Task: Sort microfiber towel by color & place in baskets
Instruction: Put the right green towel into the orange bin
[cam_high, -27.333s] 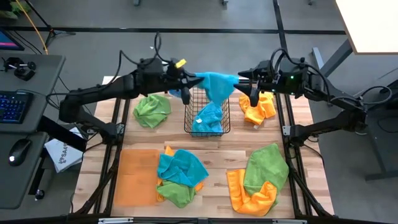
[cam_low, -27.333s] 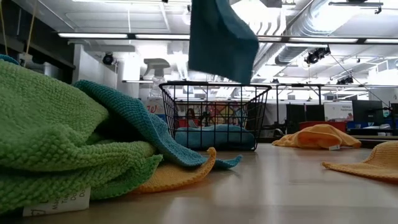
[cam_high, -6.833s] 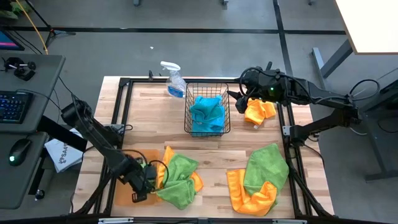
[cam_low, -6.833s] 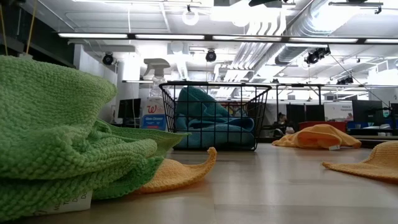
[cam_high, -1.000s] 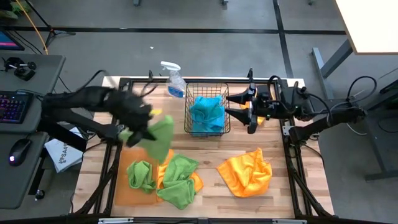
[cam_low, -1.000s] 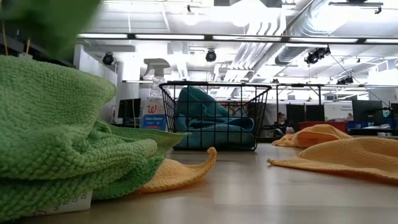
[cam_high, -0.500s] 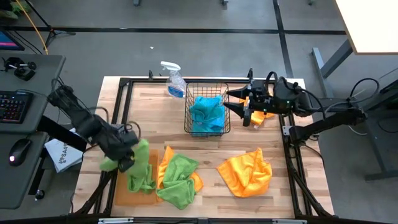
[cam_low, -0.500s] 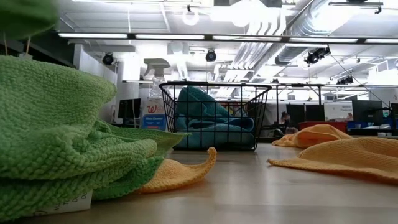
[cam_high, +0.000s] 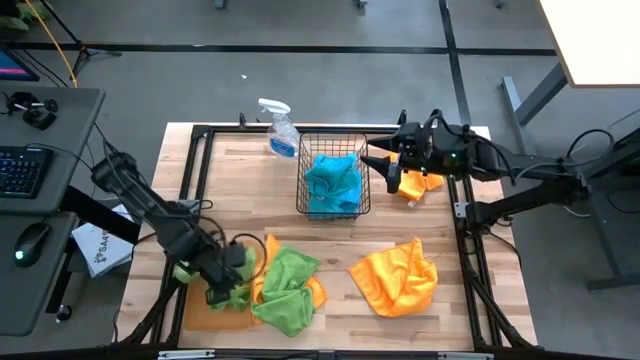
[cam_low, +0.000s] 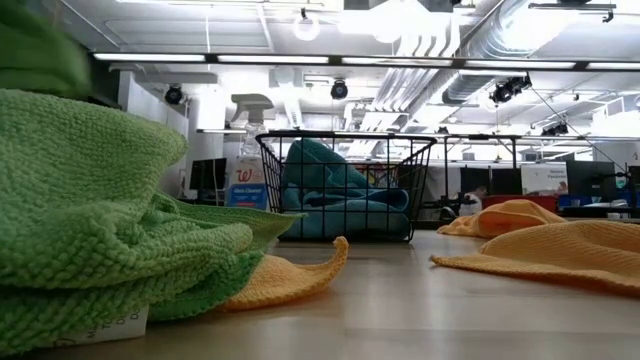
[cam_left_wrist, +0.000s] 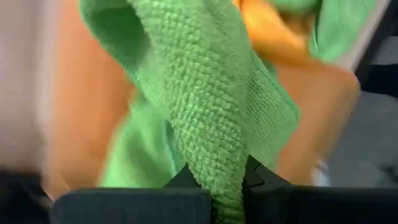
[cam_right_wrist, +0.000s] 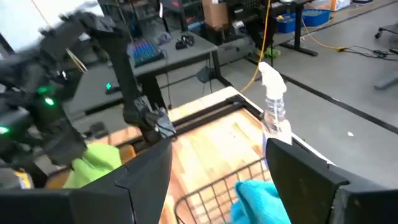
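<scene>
My left gripper (cam_high: 232, 275) is low over the flat orange tray (cam_high: 194, 308) at the near left, shut on a green towel (cam_high: 222, 292). Beside it, more green towels (cam_high: 288, 288) lie piled on an orange one (cam_high: 316, 292). The black wire basket (cam_high: 332, 186) at the far middle holds blue towels (cam_high: 332, 180). My right gripper (cam_high: 384, 170) is open and empty just right of the basket. One orange towel (cam_high: 397, 276) lies spread at the near right, and another (cam_high: 422, 183) lies behind my right gripper. My left gripper pinches a bunched fold of the green towel (cam_left_wrist: 214, 163) between its two fingers. The fingers point almost straight down at it. The towel hangs below the fingers, and its lower part (cam_left_wrist: 155, 149) lies slack on the orange tray (cam_left_wrist: 81, 106).
A clear spray bottle (cam_high: 277, 127) stands left of the basket at the far edge; it also shows in the right wrist view (cam_right_wrist: 273, 115). A black frame rail (cam_high: 468, 250) runs along the table's sides. Bare wood lies between the basket and the near towels.
My left gripper has carried the green towel from mid-air at the table's left down toward the near edge and onto the orange tray, staying shut. The towel, which hung free, now lies partly on the tray beside the green pile.
</scene>
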